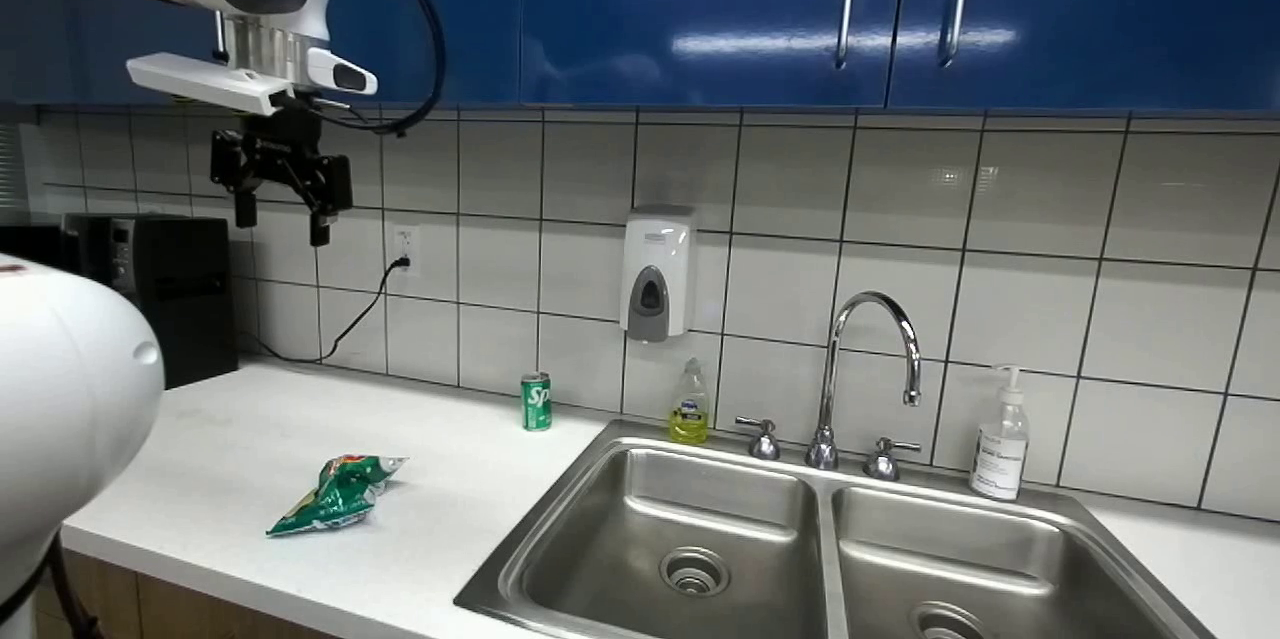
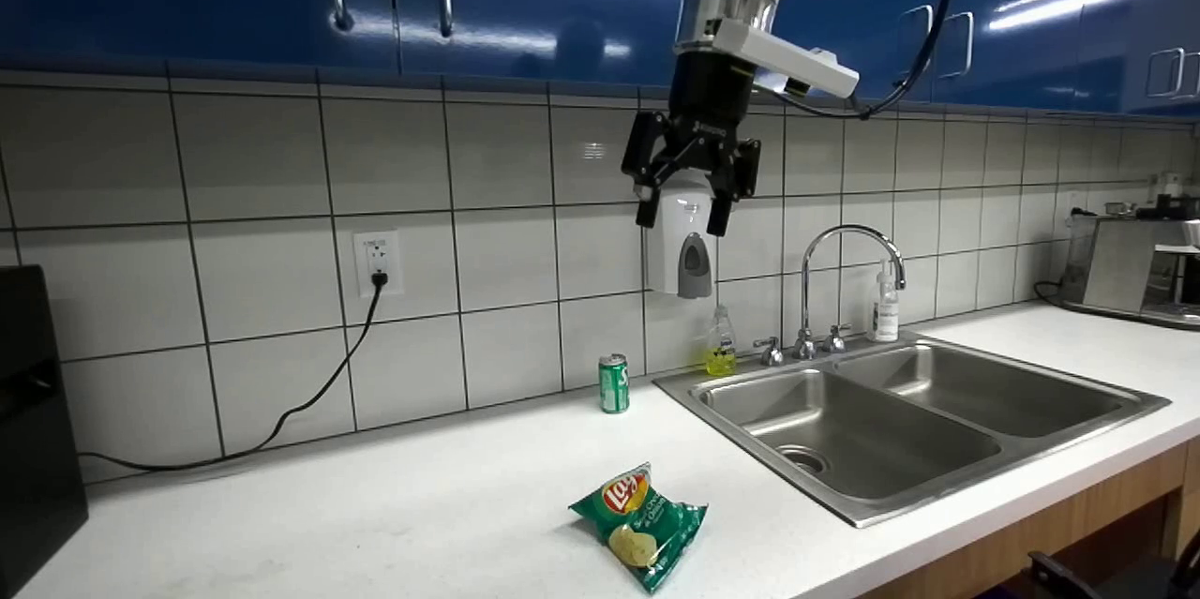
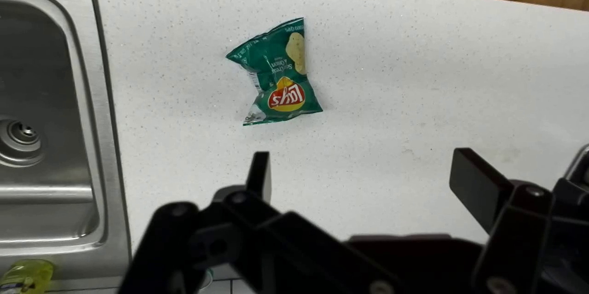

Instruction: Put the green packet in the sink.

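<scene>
The green packet, a crinkled Lay's chip bag, lies on the white counter in both exterior views (image 1: 340, 496) (image 2: 647, 524). In the wrist view the green packet (image 3: 278, 73) is above and left of the middle between the fingers. My gripper is open and empty, high above the counter in both exterior views (image 1: 282, 229) (image 2: 682, 219); its spread fingers also show in the wrist view (image 3: 361, 160). The sink's left basin, with a round drain, stands beside the packet in both exterior views (image 1: 720, 494) (image 2: 872, 449) and at the left edge of the wrist view (image 3: 41, 73).
A green can (image 1: 536, 402) stands by the tiled wall. A yellow soap bottle (image 1: 689, 409), a faucet (image 1: 830, 389) and a pump bottle (image 1: 1000, 449) stand behind the sink. A soap dispenser (image 1: 657, 274) hangs on the wall. A black machine (image 1: 180, 289) stands at the counter's far end.
</scene>
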You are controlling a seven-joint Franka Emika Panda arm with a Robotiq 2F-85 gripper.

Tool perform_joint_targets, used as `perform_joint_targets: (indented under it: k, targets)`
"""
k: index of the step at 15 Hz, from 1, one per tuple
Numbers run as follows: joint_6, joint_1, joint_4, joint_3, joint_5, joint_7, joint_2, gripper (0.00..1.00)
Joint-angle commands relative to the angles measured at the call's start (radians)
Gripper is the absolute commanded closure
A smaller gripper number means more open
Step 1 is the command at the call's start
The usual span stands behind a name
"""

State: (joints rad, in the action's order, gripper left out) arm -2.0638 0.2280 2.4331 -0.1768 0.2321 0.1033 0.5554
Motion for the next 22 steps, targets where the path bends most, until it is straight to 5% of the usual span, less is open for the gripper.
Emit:
perform_joint_targets:
  k: [1,5,22]
  targets:
    - [0.027,-0.033,-0.027,-0.046,-0.105,0.032,-0.029,0.0]
    - [0.022,-0.029,-0.032,-0.07,-0.185,0.055,-0.065,0.0]
    - [-0.163,-0.018,0.07,-0.053,-0.17,0.043,-0.285,0.0]
